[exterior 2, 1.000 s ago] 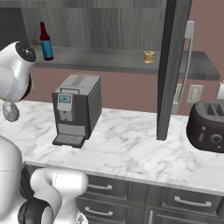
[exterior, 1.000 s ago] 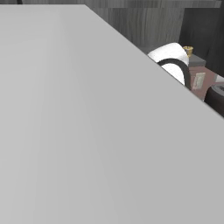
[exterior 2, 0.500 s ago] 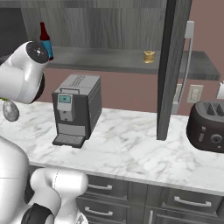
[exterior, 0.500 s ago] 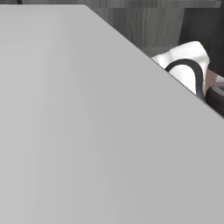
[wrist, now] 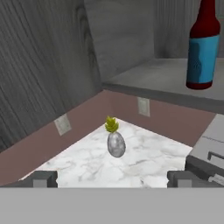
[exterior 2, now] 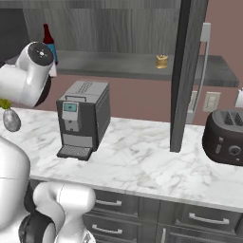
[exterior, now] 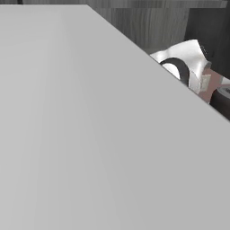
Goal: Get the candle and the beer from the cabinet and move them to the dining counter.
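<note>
The cabinet hangs open above the worktop, its dark door edge-on. On its shelf the beer, a dark bottle with a blue label, stands at the left end, partly behind my white arm. The candle, small and pale yellow, sits further right on the same shelf. In the hand view the beer stands upright at the upper right. My gripper is open with nothing between its fingertips, still short of the bottle and lower than it. The dining counter is out of view.
A coffee machine stands on the marble worktop under the shelf, with a toaster at the right. A small grey vase with a green sprig sits in the corner. A flat grey panel blocks most of the left base view.
My arm has risen and swung towards the left end of the shelf, and now partly covers the beer in the right base view. The jaws stay open.
</note>
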